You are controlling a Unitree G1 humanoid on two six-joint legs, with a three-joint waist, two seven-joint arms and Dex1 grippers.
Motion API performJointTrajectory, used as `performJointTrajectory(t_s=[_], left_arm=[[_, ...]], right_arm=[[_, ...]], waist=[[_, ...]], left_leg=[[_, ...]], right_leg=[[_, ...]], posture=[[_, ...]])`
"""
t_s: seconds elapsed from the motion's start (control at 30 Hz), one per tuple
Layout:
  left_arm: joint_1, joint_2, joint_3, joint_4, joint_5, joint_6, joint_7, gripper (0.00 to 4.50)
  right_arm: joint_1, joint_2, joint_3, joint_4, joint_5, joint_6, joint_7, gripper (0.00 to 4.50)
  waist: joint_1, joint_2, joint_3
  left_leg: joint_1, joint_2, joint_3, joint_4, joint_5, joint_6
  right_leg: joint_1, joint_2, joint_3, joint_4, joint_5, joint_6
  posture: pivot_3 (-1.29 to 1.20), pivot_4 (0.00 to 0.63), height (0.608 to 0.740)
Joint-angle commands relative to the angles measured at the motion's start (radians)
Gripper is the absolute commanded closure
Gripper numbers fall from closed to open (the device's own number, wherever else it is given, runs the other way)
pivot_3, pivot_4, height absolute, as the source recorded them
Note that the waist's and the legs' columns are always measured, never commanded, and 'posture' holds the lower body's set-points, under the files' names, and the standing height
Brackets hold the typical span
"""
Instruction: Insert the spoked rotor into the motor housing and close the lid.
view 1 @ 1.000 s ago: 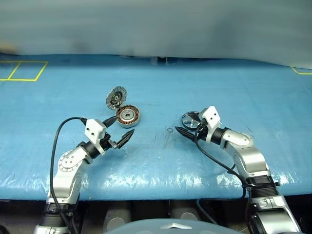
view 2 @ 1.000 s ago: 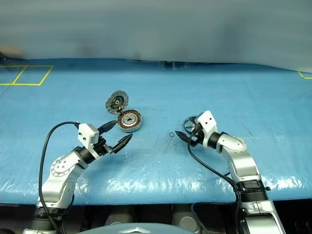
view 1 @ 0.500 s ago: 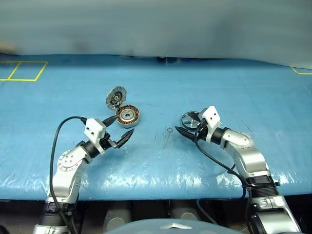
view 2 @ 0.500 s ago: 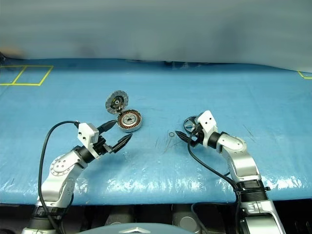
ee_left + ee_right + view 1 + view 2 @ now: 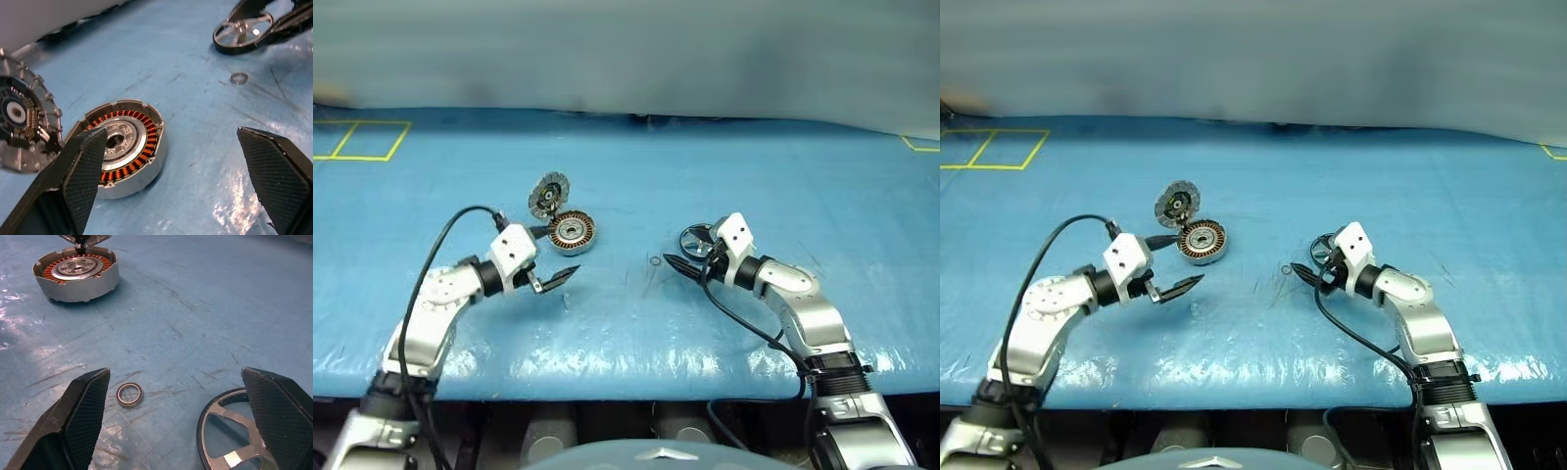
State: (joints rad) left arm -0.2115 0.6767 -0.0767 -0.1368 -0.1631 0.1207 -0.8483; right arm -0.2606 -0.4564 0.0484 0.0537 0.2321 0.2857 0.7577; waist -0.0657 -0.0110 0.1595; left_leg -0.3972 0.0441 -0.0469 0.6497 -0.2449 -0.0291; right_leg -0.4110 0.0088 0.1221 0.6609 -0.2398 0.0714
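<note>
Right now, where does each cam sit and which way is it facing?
Head stereo pair: on the head, facing forward and down at the blue table; both arms, left gripper and right gripper.
Left wrist: on the left arm, facing along its black fingers at the copper-wound silver motor housing and hinged segmented grey lid.
Right wrist: on the right arm, facing a small metal ring and the shiny spoked rotor.
Shared: both wrist views show housing, rotor and small ring.

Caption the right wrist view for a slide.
Open right end effector over the blue mat, flanked by a small metal ring and shiny spoked rotor; copper-wound silver motor housing beyond.
</note>
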Motion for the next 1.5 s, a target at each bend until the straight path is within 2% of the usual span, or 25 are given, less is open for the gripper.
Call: performJointTrajectory(t_s=[0.03, 0.2, 0.4, 0.53, 0.93, 1.5], left_arm=[[-0.161, 0.091, -0.097, -0.007, 0.084, 0.010, -0.144, 0.02], [-0.408, 0.139, -0.298, 0.082, 0.232, 0.009, -0.358, 0.02], [-0.672, 0.089, -0.500, 0.181, 0.389, -0.027, -0.575, 0.02], [-0.772, 0.048, -0.563, 0.269, 0.472, -0.076, -0.623, 0.02], [-0.792, 0.051, -0.593, 0.330, 0.647, -0.160, -0.651, 0.02], [-0.749, 0.053, -0.578, 0.373, 0.740, -0.179, -0.657, 0.02]], right_arm=[[-0.036, -0.001, -0.004, -0.006, -0.001, -0.025, 0.009, 0.00], [-0.067, -0.006, 0.003, 0.015, -0.001, -0.023, 0.024, 0.00], [-0.085, -0.033, 0.006, 0.010, -0.002, -0.006, 0.052, 0.00], [-0.094, -0.057, 0.002, 0.004, -0.005, 0.005, 0.067, 0.00], [-0.102, -0.108, 0.011, -0.020, -0.004, 0.037, 0.091, 0.00], [-0.119, -0.113, 0.032, -0.027, -0.016, 0.064, 0.125, 0.00]], waist=[[-0.001, -0.001, 0.001], [-0.003, 0.000, 0.001], [-0.003, 0.000, 0.001], [-0.002, 0.000, 0.002], [-0.002, 0.000, 0.002], [-0.001, 0.000, 0.002]], left_leg=[[0.000, 0.000, 0.000, 0.000, 0.000, 0.000], [-0.001, -0.001, 0.001, -0.001, 0.000, 0.000], [-0.004, 0.000, -0.001, -0.002, -0.001, 0.001], [-0.004, -0.001, 0.000, -0.001, -0.001, 0.002], [-0.005, -0.001, -0.001, -0.001, -0.001, 0.002], [-0.005, -0.001, -0.001, 0.001, -0.001, 0.002]], right_leg=[[0.000, 0.000, 0.000, 0.000, 0.000, 0.000], [-0.001, 0.000, 0.000, -0.001, 0.001, 0.002], [-0.003, 0.000, 0.000, -0.001, 0.000, -0.002], [-0.003, 0.000, 0.000, -0.001, 0.000, -0.002], [-0.003, 0.000, 0.000, 0.000, 0.000, -0.002], [-0.003, 0.000, 0.000, 0.002, 0.001, -0.003]], posture=[[0.00, 0.150, 0.740], [0.00, 0.150, 0.740], [0.00, 0.150, 0.740], [0.00, 0.150, 0.740], [0.00, 0.150, 0.740], [0.00, 0.150, 0.740]])
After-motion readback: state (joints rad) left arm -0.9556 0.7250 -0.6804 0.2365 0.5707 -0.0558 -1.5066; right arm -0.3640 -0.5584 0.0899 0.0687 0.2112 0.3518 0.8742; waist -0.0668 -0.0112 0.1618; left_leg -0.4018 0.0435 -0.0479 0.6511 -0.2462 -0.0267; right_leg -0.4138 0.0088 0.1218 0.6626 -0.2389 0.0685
